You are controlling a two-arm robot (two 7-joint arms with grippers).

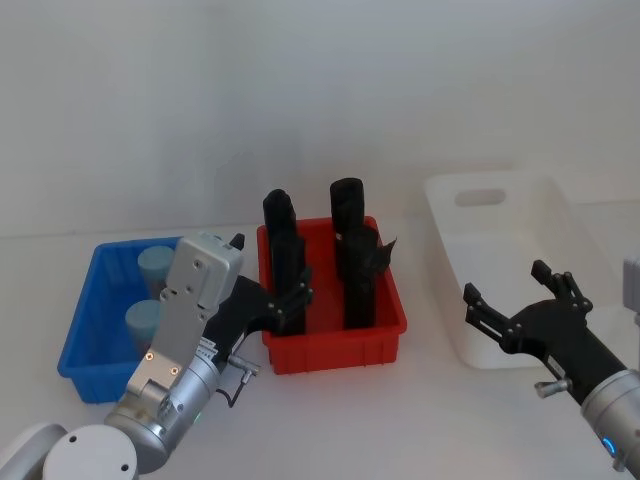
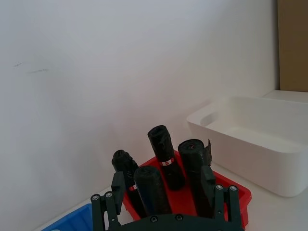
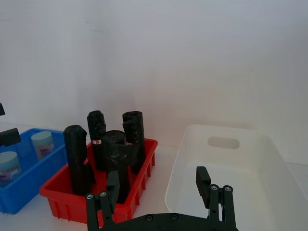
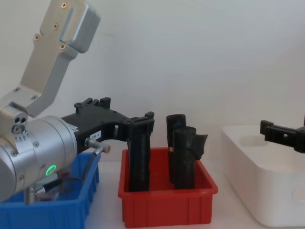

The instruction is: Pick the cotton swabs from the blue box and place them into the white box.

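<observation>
Two cotton swabs jars with pale lids, one (image 1: 157,265) behind the other (image 1: 143,320), stand in the blue box (image 1: 95,375) at the left. The same jars (image 3: 42,143) (image 3: 9,166) appear in the right wrist view. My left gripper (image 1: 297,297) is open and hovers at the red bin's left front, to the right of the blue box; nothing is between its fingers (image 2: 118,185). On the right is the white box (image 1: 447,250), which looks empty. My right gripper (image 1: 505,282) is open above its front edge.
A red bin (image 1: 335,350) with several tall black rolls (image 1: 349,205) stands between the blue box and the white box. The left gripper (image 4: 143,121) is level with the rolls' upper parts. Bare white table lies in front of the bins.
</observation>
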